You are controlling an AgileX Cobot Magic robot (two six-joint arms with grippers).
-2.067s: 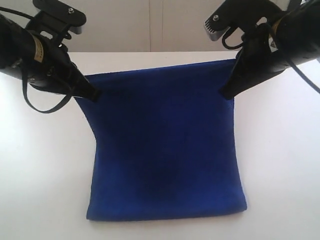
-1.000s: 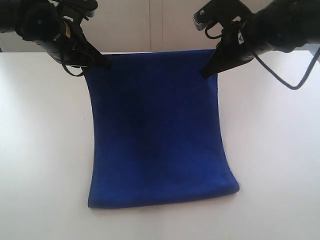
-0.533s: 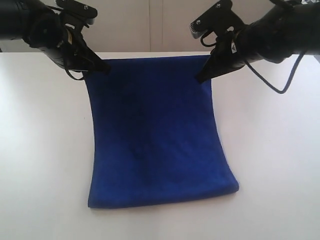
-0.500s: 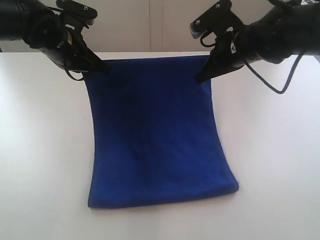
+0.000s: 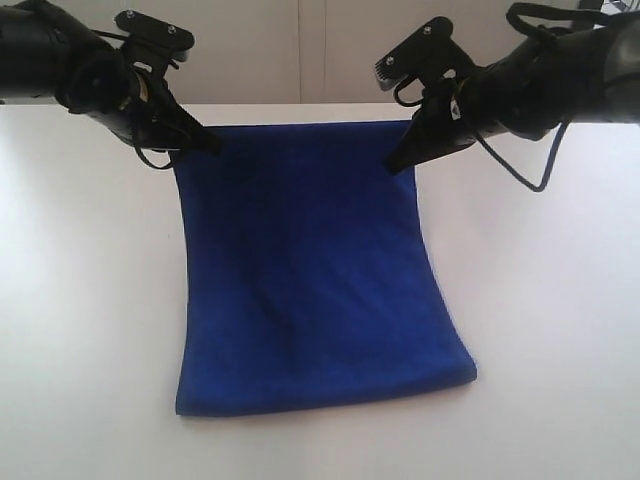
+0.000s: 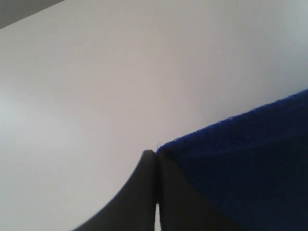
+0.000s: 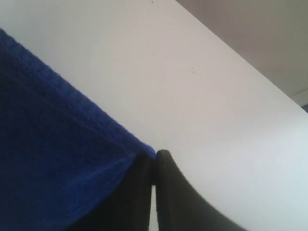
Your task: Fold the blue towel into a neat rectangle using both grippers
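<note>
Blue towel (image 5: pixel 310 270) spread over the middle of the white table (image 5: pixel 80 320), running from 12 o'clock down to 6 o'clock in the exterior view. Narrower along the 12 o'clock edge, wider along the 6 o'clock edge, right side bowing out toward 4 o'clock. Thick and rounded at the 5 o'clock corner, as at a fold. Deep royal blue all over, with a few soft dark creases down the middle.

At 10 o'clock of the cloth: left gripper (image 5: pixel 210 143), black, slanting in from the 9 o'clock side, tip set on the far left corner. Thin black cable loop (image 5: pixel 150 160) hanging under that arm. In the left wrist view, fingers (image 6: pixel 139 197) pressed together with only a hairline slit between them, corner of the cloth caught at the very tip, bare white tabletop to the left of it and above.

At 2 o'clock of the cloth: right gripper (image 5: pixel 393 165), black, slanting in from the 3 o'clock side, tip on the far right corner. Longer black cable (image 5: pixel 522 175) drooping below the arm. In the right wrist view, fingers (image 7: pixel 168 197) likewise closed tight, nipping the corner of the cloth at the tip.

The 12 o'clock edge hangs well clear of the table. Pale wall (image 5: pixel 300 50) beyond the table at 12 o'clock.
</note>
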